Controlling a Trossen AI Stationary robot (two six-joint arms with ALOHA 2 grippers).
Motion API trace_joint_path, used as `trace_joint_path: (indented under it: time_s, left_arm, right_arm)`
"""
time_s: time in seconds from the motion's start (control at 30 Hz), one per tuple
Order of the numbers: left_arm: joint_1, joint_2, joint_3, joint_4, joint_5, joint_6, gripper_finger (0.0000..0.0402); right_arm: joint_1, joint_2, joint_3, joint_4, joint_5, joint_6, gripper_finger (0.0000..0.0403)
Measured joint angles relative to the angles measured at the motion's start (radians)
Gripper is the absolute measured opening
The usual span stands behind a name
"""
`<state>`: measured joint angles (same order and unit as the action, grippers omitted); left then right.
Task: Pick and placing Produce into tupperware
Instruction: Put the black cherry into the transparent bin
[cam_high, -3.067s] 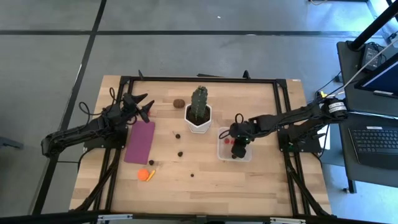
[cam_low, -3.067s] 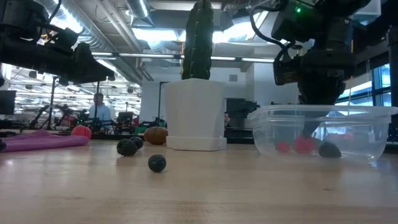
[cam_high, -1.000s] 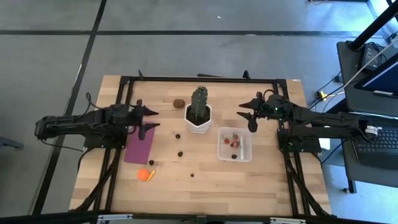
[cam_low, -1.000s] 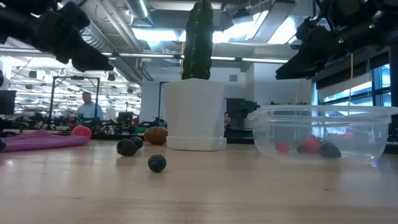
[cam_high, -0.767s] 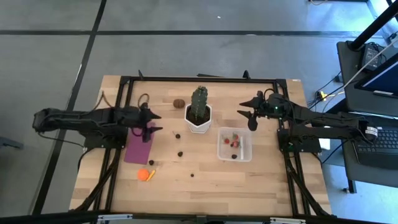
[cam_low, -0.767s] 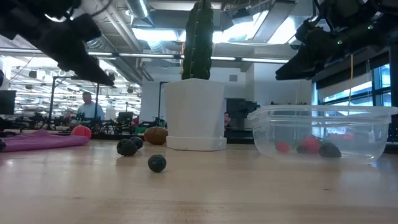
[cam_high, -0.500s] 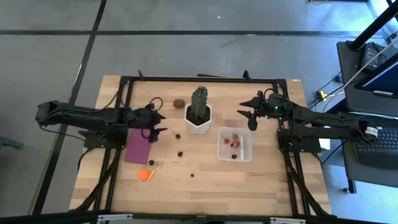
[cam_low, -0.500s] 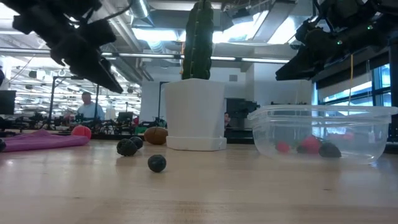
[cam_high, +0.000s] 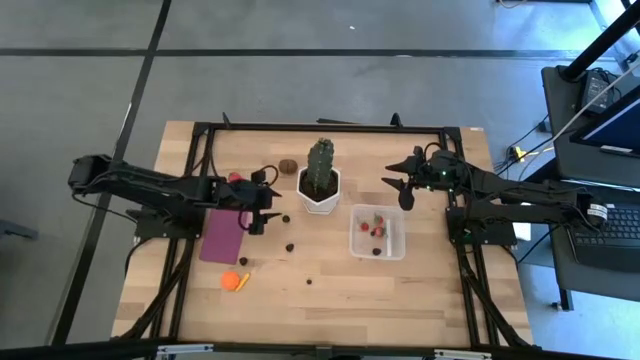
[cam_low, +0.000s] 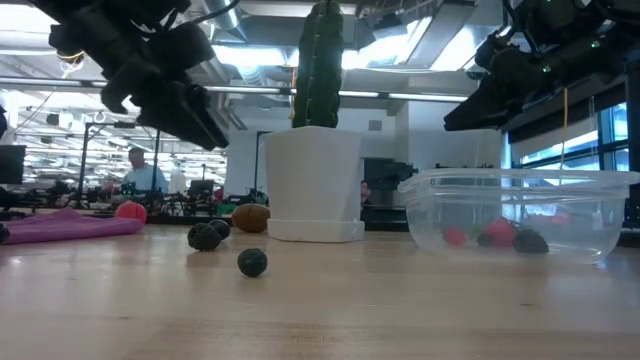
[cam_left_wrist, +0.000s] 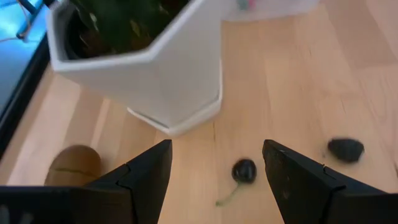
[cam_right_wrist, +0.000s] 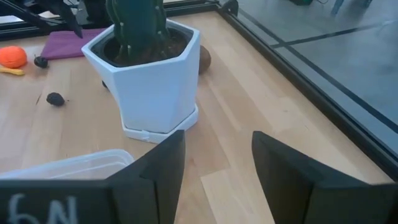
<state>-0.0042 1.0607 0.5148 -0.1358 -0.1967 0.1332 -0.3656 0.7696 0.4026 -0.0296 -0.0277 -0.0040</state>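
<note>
The tupperware (cam_high: 377, 232) is a clear box right of the cactus pot (cam_high: 319, 188), with red pieces and a dark berry inside (cam_low: 500, 236). Loose produce lies on the wood: dark berries (cam_high: 285, 216) (cam_high: 290, 245), a brown kiwi (cam_high: 288, 166), an orange piece (cam_high: 233, 281) and a small red one (cam_high: 234, 177). My left gripper (cam_high: 267, 200) hovers open just left of the pot; its wrist view shows a stemmed dark berry (cam_left_wrist: 244, 170) on the table between and beyond its fingers. My right gripper (cam_high: 399, 186) stands open in the air, behind the tupperware's far right corner.
A flat purple mat (cam_high: 224, 228) lies under my left arm. The white pot with its tall cactus (cam_low: 318, 70) stands between the two grippers. More dark berries (cam_high: 243, 261) (cam_high: 309, 281) lie nearer the front edge, where bare wood (cam_high: 400, 300) shows.
My left gripper has travelled toward the table's right edge, from beyond the purple mat's far end to just beside the cactus pot and the dark berry, rolling and tipping downward a little as it went. Its fingers have stayed open. My right gripper has risen out of the tupperware, moved toward the far edge and opened.
</note>
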Motion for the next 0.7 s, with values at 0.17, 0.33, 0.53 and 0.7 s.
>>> trace_joint_path:
  time_s: [0.17, 0.33, 0.53, 0.7]
  left_arm:
    - [0.0, 0.0, 0.0, 0.017, 0.0, -0.015, 0.0244]
    - [0.0, 0.0, 0.0, 0.017, 0.0, -0.044, 0.0244]
    - [0.001, 0.0, -0.003, 0.022, 0.0, -0.078, 0.0244]
    - [0.001, 0.0, -0.07, 0.121, 0.0, -0.079, 0.0244]
  right_arm:
    - [0.0, 0.0, 0.0, 0.0, 0.0, 0.0, 0.0188]
    - [0.0, 0.0, 0.0, -0.012, 0.0, 0.0, 0.0188]
    - [0.0, 0.0, 0.0, -0.019, 0.0, 0.0, 0.0188]
    - [0.0, 0.0, 0.0, -0.019, 0.0, 0.0, 0.0188]
